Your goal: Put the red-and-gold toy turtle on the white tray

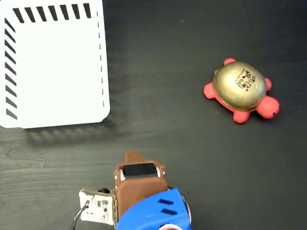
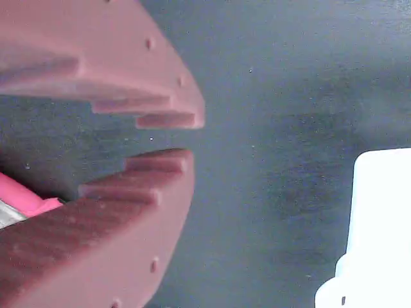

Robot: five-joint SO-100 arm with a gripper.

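Note:
The red-and-gold toy turtle point(image 1: 241, 89) rests on the dark table at the right of the fixed view, gold shell up and head toward the lower right. The white tray point(image 1: 53, 67) lies flat at the top left with nothing on it, and one of its corners shows as the white tray point(image 2: 382, 218) in the wrist view. My gripper point(image 1: 133, 156) sits at the bottom centre, well apart from both turtle and tray. In the wrist view the gripper point(image 2: 192, 138) holds nothing, its brown jaws drawn together with only a thin gap at the tips. Only a bit of the turtle shows at the left edge of the wrist view.
The blue and brown arm point(image 1: 148, 206) with a small circuit board point(image 1: 98, 207) fills the bottom centre. Dark wood-grain table point(image 1: 168, 124) lies bare between gripper, tray and turtle.

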